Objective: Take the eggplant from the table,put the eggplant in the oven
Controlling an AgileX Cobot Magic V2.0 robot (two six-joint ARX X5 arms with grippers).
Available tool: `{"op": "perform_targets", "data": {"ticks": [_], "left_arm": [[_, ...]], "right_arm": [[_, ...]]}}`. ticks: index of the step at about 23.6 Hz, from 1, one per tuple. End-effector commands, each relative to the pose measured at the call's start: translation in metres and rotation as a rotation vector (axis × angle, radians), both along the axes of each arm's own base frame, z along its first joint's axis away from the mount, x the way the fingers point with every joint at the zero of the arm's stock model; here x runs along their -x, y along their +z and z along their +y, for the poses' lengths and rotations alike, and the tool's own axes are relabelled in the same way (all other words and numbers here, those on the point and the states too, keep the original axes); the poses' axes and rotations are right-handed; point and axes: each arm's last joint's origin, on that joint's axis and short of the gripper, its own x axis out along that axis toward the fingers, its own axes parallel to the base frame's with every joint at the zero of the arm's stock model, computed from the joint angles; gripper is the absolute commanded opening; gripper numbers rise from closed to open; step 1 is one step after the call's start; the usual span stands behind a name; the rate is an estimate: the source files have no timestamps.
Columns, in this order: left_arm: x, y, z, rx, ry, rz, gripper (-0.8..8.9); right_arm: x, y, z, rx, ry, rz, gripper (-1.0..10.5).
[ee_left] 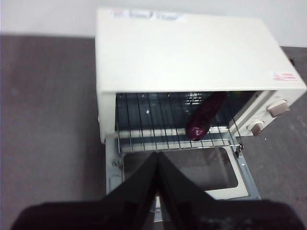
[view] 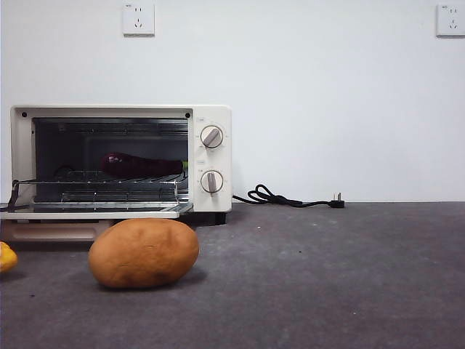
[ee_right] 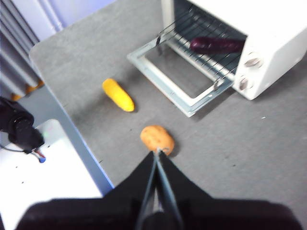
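The eggplant is in the oven, lying on the wire rack toward the knob side, its blunt end stopping short of the rack's front edge. The door is dropped flat open, the glass facing up. Neither arm shows across the counter from the front. The left end effector hangs high above that open door, tilted down toward the oven mouth, jaws pinched together to a point and holding nothing. The right end effector sits well back and high over the counter, also angled down, jaws closed to a thin slit, empty. Just beyond its tip on the counter rests the brown potato; a yellow vegetable lies farther off, near the door's corner. A black power cord trails beside the oven along the wall.
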Motion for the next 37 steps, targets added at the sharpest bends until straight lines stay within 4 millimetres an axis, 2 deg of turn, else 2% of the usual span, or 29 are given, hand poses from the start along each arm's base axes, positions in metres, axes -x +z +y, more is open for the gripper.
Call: {"op": "perform_targets", "data": {"ticks": [1, 8, 12, 18, 21, 24, 28, 31, 34, 37], "left_arm": [[-0.015, -0.012, 0.01, 0.034, 0.012, 0.042, -0.06], [-0.055, -0.054, 0.033, 0.069, -0.004, 0.201, -0.06], [-0.069, -0.084, 0.05, 0.086, 0.01, 0.284, -0.06], [-0.073, -0.14, 0.083, 0.215, 0.029, 0.366, -0.06], [-0.067, -0.18, 0.099, 0.316, 0.036, 0.388, -0.06], [-0.062, -0.214, 0.099, 0.355, 0.034, 0.401, -0.06], [-0.053, -0.25, 0.089, 0.376, 0.03, 0.378, -0.06], [-0.048, -0.267, 0.086, 0.395, 0.041, 0.369, -0.06], [-0.053, -0.279, 0.083, 0.485, -0.018, 0.366, -0.06], [-0.06, -0.294, 0.075, 0.5, -0.046, 0.407, -0.06]], "right_arm": [[0.01, 0.003, -0.011, 0.001, -0.016, -0.027, -0.1], [0.029, 0.01, -0.034, -0.006, -0.109, -0.123, -0.1], [0.034, 0.012, -0.041, 0.006, -0.163, -0.158, -0.1], [0.036, 0.012, -0.044, 0.016, -0.201, -0.181, -0.1], [0.036, 0.012, -0.044, 0.017, -0.201, -0.18, -0.1], [0.035, 0.012, -0.044, 0.018, -0.201, -0.178, -0.1], [0.035, 0.012, -0.044, 0.016, -0.203, -0.176, -0.1], [0.035, 0.012, -0.044, 0.011, -0.207, -0.17, -0.1], [0.035, 0.012, -0.044, 0.003, -0.215, -0.161, -0.1], [0.035, 0.012, -0.044, 0.001, -0.217, -0.158, -0.1]]}}
